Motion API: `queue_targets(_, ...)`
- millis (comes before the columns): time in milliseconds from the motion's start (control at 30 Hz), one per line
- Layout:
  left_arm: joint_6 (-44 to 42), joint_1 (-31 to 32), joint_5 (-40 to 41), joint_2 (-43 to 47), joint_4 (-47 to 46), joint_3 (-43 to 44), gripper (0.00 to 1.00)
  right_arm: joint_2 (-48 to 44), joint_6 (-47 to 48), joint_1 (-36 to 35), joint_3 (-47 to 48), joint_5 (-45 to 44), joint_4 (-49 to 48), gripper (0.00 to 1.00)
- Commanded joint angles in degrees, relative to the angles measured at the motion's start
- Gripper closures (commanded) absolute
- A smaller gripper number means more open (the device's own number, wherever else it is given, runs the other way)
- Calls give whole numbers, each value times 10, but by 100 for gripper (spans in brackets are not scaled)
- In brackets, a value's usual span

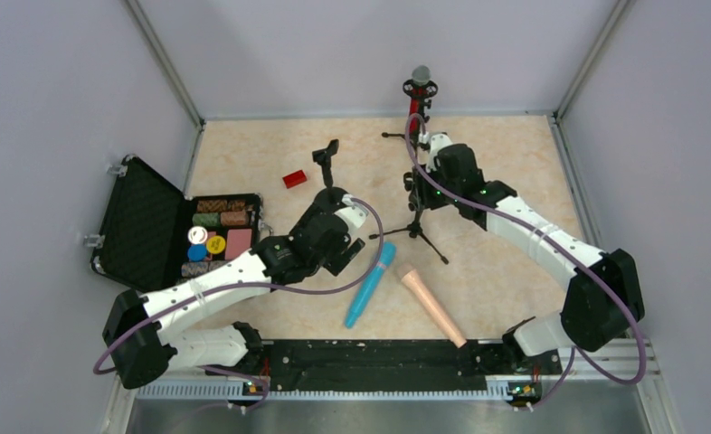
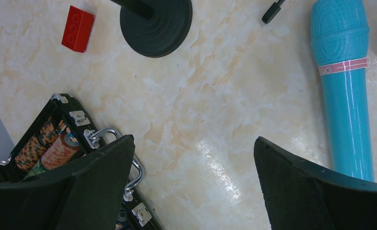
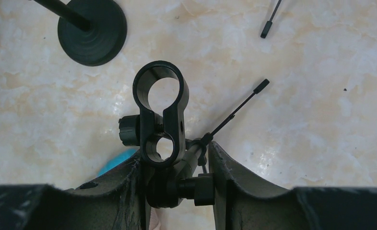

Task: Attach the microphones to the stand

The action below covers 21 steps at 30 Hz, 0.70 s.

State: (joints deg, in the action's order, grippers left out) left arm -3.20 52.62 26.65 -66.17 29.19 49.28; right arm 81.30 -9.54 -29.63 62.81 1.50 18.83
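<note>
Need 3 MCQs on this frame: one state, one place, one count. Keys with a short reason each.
1. The left gripper is: A open and empty; B shut on a microphone; C shut on a stand.
2. The red microphone is: A lying flat; B upright in the far stand; C in the left gripper.
3. Microphones lying flat: A one; B two; C three.

Key: A, its fingers are wide apart with nothing between them. B, it stands upright in the clip at the back. B, only the cyan microphone and the peach microphone lie flat.
</note>
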Motion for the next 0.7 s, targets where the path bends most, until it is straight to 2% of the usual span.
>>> queue_targets(0, -5, 3, 9, -1, -7, -3, 1, 10, -26, -26, 42, 20, -41, 86)
queue_targets(67, -5, 3, 7, 0, -8, -3, 1, 15, -28, -32, 46, 17, -41, 82)
queue_targets(133, -5, 3, 5, -2, -7, -3, 1, 20, -31, -34, 49, 16, -39, 75)
queue_targets(267, -6, 3, 11, -3, -6, -2, 1, 15, -37, -34, 61, 26, -24, 47)
queue_targets(367, -6, 3, 9, -4, -7, -3, 1, -6, -40, -34, 58, 31, -30, 31)
queue_targets(567, -7, 3, 7, -6, -5, -1, 1, -55, -44, -34, 34, 36, -69, 16)
queue_targets(667, -7, 3, 6, -6, -5, -2, 1, -58, -35, -34, 41, 29, -75, 12)
